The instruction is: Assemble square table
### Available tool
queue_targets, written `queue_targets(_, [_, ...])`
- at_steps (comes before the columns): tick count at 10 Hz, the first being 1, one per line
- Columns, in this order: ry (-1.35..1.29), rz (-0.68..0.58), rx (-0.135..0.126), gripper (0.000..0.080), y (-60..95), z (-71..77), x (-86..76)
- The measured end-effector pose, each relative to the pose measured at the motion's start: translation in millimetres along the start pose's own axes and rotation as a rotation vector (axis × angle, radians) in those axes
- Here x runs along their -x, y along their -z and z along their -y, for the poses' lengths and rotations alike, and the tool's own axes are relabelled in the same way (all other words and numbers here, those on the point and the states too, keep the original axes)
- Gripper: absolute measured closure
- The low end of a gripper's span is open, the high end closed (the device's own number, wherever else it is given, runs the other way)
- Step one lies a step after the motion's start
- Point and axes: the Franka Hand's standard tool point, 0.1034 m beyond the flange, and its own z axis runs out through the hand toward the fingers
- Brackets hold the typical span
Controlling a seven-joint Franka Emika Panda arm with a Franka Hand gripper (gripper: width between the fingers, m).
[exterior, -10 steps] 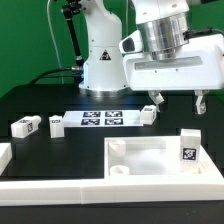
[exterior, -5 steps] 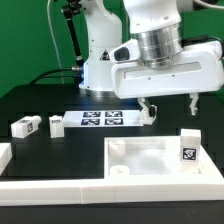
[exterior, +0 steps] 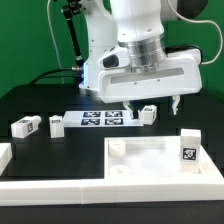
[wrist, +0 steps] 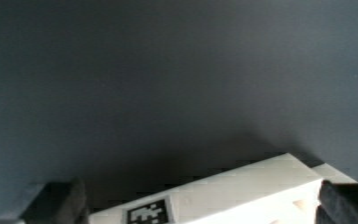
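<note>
White square top (exterior: 150,160): lies flat, rim up, on the black table (exterior: 40,150), near the front and toward the exterior view's right.
Upright leg (exterior: 188,149): stands on end at the top's near corner on the exterior view's right, its tag facing the camera (whether it sits in a socket cannot be told).
Gripper (exterior: 152,104): hangs low over the table behind the top, its fingers (exterior: 127,104) spread wide apart, with nothing held between them.
Middle leg (exterior: 147,114): lies on the table below the gap between the fingers, just beside the end of the marker board on the exterior view's right. In the wrist view it is a white block with a tag (wrist: 229,195), close to one dark fingertip.
Marker board (exterior: 100,119): flat on the table, behind the top and before the robot's base.
Outer leg (exterior: 25,126): on its side, furthest to the exterior view's left.
Inner leg (exterior: 57,124): on its side, between the outer leg and the marker board.
Border wall (exterior: 50,186): long, low and white, along the table's front.
</note>
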Motion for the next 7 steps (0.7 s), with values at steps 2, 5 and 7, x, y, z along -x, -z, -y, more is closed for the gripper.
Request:
queue_targets(2, [-0.095, 0.247, 0.022, 0.015, -7.1, -17.6, 32.6])
queue_targets(5, [-0.152, 0.47, 0.044, 0.015, -11.5, -18.8, 61.4])
queue_targets(7, [-0.176, 0.617, 0.037, 0.015, -11.9, -21.9, 64.2])
